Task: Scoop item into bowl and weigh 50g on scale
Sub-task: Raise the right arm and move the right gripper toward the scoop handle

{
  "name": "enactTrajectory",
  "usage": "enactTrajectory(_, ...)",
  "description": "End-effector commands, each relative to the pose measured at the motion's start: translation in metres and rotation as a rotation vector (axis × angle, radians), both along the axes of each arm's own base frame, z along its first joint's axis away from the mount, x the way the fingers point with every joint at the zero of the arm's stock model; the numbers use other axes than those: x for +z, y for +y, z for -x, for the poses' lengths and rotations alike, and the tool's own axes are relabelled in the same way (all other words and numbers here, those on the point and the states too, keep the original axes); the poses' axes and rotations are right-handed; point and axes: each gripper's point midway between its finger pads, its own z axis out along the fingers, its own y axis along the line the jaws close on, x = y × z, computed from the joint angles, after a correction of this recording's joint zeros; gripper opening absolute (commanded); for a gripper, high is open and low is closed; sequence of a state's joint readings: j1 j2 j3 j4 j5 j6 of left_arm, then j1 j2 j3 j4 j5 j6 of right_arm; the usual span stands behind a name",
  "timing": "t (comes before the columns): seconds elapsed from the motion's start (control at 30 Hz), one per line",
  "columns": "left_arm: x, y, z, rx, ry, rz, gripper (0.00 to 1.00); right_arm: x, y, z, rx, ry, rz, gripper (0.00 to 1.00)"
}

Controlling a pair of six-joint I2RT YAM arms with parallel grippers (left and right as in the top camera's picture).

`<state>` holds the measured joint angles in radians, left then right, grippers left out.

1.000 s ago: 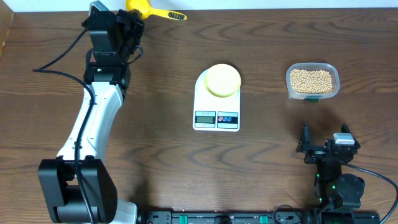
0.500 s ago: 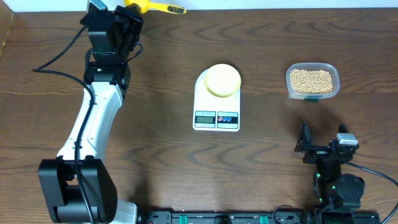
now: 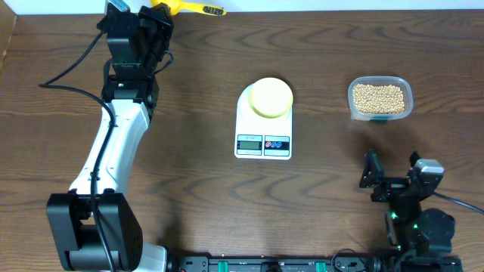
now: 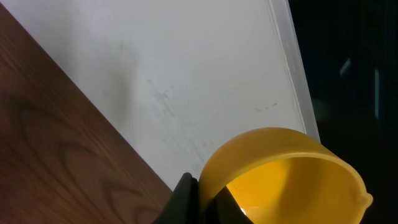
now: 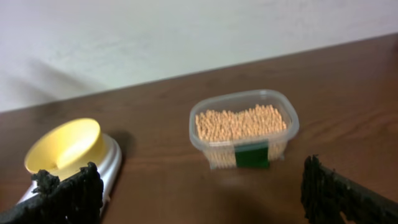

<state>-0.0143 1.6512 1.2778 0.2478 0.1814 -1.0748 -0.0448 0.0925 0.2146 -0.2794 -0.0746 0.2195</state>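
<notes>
One fingertip (image 4: 185, 198) of the left gripper (image 3: 160, 21) is being held against the scoop (image 3: 181, 8), whose handle is lying rightward; that gripper is shut. The right gripper (image 5: 199, 190) is being held wide open, empty, nearer the beans (image 3: 380, 97); the bowl (image 3: 271, 97) is being borne by the scale (image 3: 263, 143).

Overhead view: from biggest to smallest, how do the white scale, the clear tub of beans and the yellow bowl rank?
1. white scale
2. clear tub
3. yellow bowl, plainly the smallest
</notes>
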Motion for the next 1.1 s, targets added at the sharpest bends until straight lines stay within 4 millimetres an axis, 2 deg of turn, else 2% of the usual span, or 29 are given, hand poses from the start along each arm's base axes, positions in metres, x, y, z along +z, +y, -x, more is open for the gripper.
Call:
enactTrajectory(0.0,0.006,0.003,-0.001,0.013,-0.016,0.002,0.07,0.023,0.0,-0.002,0.001,0.005,-0.013,0.99)
enactTrajectory(0.13,0.006,0.003,-0.001,0.013,-0.015,0.002,0.08,0.037,0.004,-0.012,0.025,0.045,-0.019,0.99)
enactTrajectory(0.47,0.006,0.003,-0.001,0.012,-0.015,0.002,0.08,0.058,0.027,-0.063,0.166,0.281,-0.077,0.99)
enactTrajectory(0.7,0.006,0.003,-0.001,0.012,-0.015,0.002,0.07,0.079,0.058,-0.104,0.361,0.341,-0.146,0.99)
enactTrajectory(0.83,0.006,0.003,-0.001,0.012,-0.014,0.002,0.08,0.085,0.072,-0.116,0.454,0.352,-0.18,0.99)
enactTrajectory(0.97,0.005,0.003,-0.001,0.012,-0.011,0.002,0.07,0.08,0.073,-0.124,0.462,0.37,-0.188,0.99)
enactTrajectory(1.07,0.005,0.002,-0.001,0.011,-0.011,0.002,0.07,0.084,0.076,-0.125,0.486,0.348,-0.191,0.99)
